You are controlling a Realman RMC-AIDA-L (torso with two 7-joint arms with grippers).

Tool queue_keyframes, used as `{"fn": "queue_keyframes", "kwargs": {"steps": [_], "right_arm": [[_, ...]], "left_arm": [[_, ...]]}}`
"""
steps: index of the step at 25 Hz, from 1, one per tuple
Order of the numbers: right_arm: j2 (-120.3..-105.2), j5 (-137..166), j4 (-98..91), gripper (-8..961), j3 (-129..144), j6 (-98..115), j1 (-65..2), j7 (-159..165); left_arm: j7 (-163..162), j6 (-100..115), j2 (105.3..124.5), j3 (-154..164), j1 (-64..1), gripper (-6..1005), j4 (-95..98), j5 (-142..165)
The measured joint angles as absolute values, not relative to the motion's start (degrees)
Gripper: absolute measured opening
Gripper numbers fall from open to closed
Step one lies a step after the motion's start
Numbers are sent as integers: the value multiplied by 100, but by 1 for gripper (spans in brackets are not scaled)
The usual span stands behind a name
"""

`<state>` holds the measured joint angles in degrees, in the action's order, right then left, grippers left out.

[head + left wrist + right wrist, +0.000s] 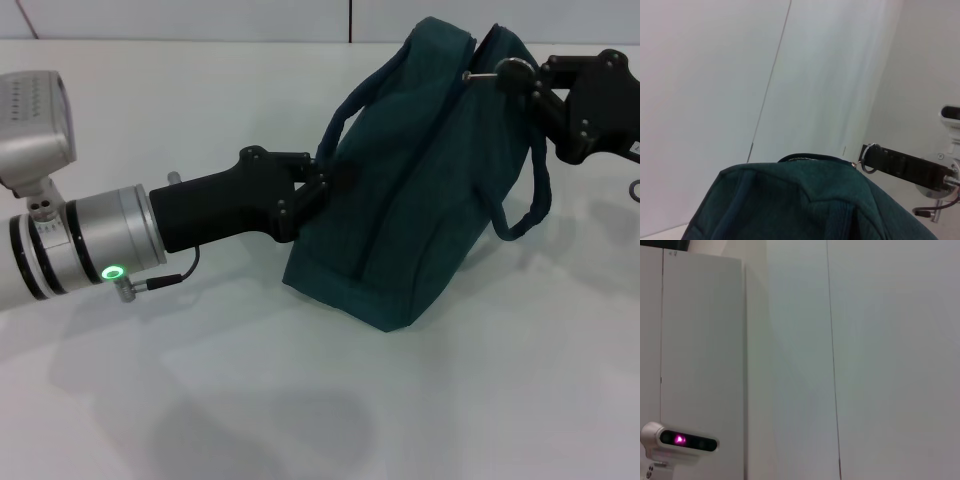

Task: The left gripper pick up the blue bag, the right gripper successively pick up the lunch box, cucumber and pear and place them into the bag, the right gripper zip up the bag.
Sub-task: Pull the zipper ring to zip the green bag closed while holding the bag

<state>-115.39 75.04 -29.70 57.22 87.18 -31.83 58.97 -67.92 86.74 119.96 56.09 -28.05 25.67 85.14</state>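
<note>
The blue bag (420, 190) stands tilted on the white table, its top edge looking open at the far end. My left gripper (322, 186) is shut on the bag's left side, where a cord handle (345, 115) comes down. My right gripper (515, 74) is at the bag's top far end, shut on the ring zip pull (480, 73). In the left wrist view the bag's top (800, 200) fills the lower part, and the right gripper (875, 157) holds the ring pull (867, 159) just beyond it. The lunch box, cucumber and pear are out of view.
The second cord handle (530, 205) hangs down the bag's right side. The white table (300, 400) stretches in front of the bag. The right wrist view shows only white wall panels and a small camera unit (680, 440) with a pink light.
</note>
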Motion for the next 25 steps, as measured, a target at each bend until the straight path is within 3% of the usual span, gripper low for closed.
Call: {"fn": "queue_keyframes", "kwargs": {"steps": [12, 20, 25], "right_arm": [[-11548, 7504, -2823, 9, 5807, 9000, -3208, 5920], [-11548, 7516, -2887, 9, 5980, 9568, -3227, 6146], [-11547, 7527, -2890, 9, 6126, 9574, -3278, 6178]], "left_arm": [[-6786, 8763, 11967, 5633, -2802, 43, 2581, 8559], [-7005, 9606, 11615, 5588, -2688, 44, 2825, 8589], [-7202, 9634, 11582, 5592, -2473, 45, 3205, 8683]]}}
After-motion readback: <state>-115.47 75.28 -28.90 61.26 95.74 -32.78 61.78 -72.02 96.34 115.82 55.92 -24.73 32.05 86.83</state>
